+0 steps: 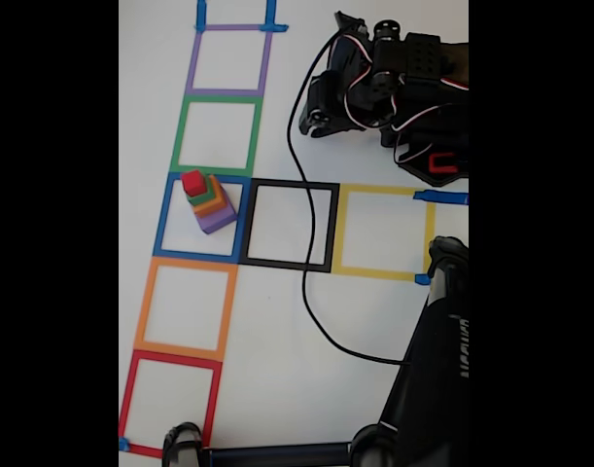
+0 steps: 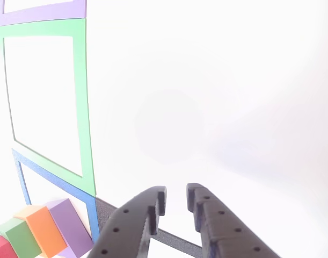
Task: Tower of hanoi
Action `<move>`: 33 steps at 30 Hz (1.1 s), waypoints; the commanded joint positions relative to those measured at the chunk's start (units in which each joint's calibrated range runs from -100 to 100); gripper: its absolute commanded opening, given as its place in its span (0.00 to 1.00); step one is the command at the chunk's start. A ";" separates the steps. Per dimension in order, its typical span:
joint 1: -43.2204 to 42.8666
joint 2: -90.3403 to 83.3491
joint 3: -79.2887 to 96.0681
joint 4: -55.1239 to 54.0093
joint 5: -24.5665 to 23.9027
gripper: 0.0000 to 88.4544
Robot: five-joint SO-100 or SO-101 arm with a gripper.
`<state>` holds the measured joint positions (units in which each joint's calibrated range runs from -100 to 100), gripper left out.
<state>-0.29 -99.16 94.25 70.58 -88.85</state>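
A tower of blocks (image 1: 207, 202) stands in the blue tape square (image 1: 163, 219), with a purple block (image 1: 217, 216) at the bottom, then orange, green and a red block (image 1: 193, 182) on top. In the other view the same tower sits at the lower left corner: purple (image 2: 72, 226), orange (image 2: 43, 231), green (image 2: 19, 239), red (image 2: 0, 248). My gripper (image 2: 176, 198) points over bare white table to the right of the tower, its fingers a narrow gap apart and holding nothing. The folded arm and gripper (image 1: 316, 119) sit at the top right of the fixed view, well away from the tower.
Tape squares form a column: purple (image 1: 267, 58), green (image 1: 180, 131), blue, orange (image 1: 146, 302), red (image 1: 214, 399). A black square (image 1: 333, 229) and a yellow one (image 1: 428, 233) extend right. A black cable (image 1: 306, 282) crosses the table. A black stand (image 1: 437, 360) rises at lower right.
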 commanded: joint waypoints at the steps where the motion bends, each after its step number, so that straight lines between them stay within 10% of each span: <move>1: -0.28 -0.84 0.12 0.52 -1.68 0.00; 33: 0.48 -0.84 0.12 0.35 -1.01 0.02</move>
<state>-0.29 -99.16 94.25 70.58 -89.93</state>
